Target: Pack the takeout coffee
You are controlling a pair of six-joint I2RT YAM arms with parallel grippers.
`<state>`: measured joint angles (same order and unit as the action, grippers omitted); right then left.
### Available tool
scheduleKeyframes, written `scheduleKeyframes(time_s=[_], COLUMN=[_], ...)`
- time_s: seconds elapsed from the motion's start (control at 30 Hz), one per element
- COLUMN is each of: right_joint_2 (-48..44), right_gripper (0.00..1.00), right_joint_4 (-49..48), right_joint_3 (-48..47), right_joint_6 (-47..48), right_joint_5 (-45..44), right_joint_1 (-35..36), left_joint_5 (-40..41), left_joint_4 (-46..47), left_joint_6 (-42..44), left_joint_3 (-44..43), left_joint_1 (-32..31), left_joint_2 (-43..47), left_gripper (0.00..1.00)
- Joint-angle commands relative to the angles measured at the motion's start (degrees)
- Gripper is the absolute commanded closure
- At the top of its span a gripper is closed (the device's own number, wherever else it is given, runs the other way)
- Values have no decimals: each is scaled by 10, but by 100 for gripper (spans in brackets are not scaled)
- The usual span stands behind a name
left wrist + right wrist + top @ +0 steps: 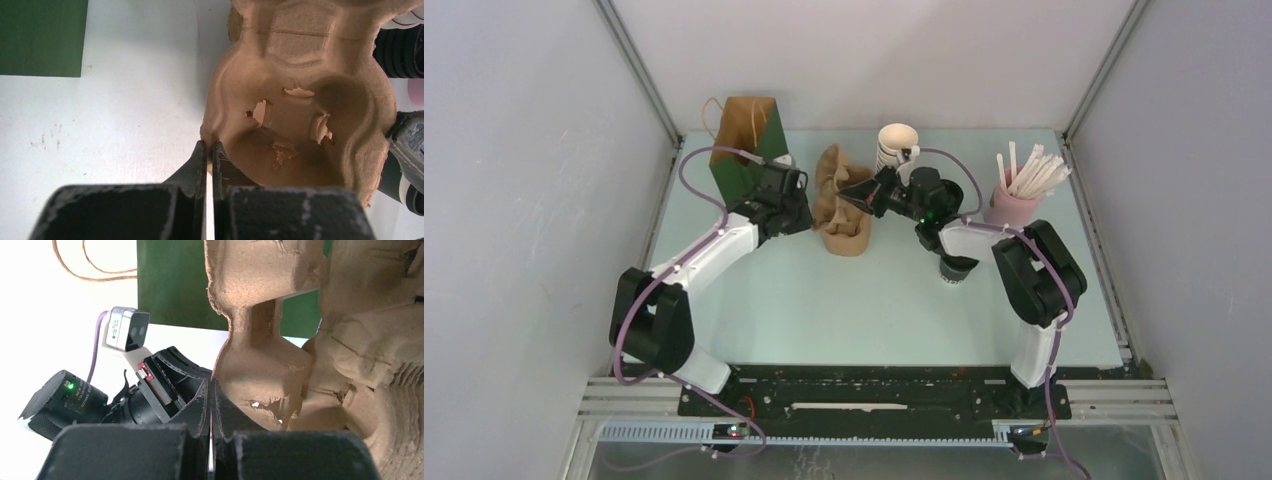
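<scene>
Early stage. Clamping brown moulded-pulp cup carrier (pixel 842 205) by rims with left tool (pixel 210 148) and right tool (pixel 211 388), both closed on it. Leaving small dark black-lidded paper coffee cup (pixel 954 268) on tabletop (pixel 824 300) beneath right arm (pixel 984 240), yet to pack.

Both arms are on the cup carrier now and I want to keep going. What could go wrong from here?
1. The left gripper pinches a thin rim of the pulp carrier and the right gripper is shut at its other edge. The carrier already shows tears, so pulling may rip it.
2. The takeout coffee stands under the right arm; a swing could tip it.
</scene>
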<state>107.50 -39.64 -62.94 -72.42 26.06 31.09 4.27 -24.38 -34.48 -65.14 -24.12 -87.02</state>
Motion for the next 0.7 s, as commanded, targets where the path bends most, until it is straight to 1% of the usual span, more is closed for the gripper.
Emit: scheduleKeyframes(time_s=[0.0,0.17,0.27,0.33,0.37,0.4,0.47,0.57,0.67], right_joint_2=[32,39,7,-12,-18,-22,-24,-21,-24], right_gripper=[98,90,83,76,71,64,58,57,60], right_joint_4=[-13,7,62,99,112,118,121,116,119], right_joint_3=[-5,-1,9,13,13,13,13,13,13], right_joint_6=[-7,17,81,115,129,138,145,151,157], right_joint_5=[23,22,-6,-21,-22,-22,-22,-24,-41], right_joint_1=[0,-4,-1,-1,-1,-1,-2,0,1], left_joint_5=[-18,-22,-22,-21,-21,-21,-25,-29,-28], left_joint_4=[14,16,16,17,17,17,18,18,17], left_joint_6=[7,5,6,7,7,6,5,3,4], left_joint_3=[-13,-15,-17,-17,-17,-17,-18,-19,-18], left_joint_1=[-9,-9,-9,-9,-9,-9,-9,-11,-13], left_joint_2=[22,23,29,34,37,39,41,44,49], left_gripper=[100,100,100,100,100,100,100,100,100])
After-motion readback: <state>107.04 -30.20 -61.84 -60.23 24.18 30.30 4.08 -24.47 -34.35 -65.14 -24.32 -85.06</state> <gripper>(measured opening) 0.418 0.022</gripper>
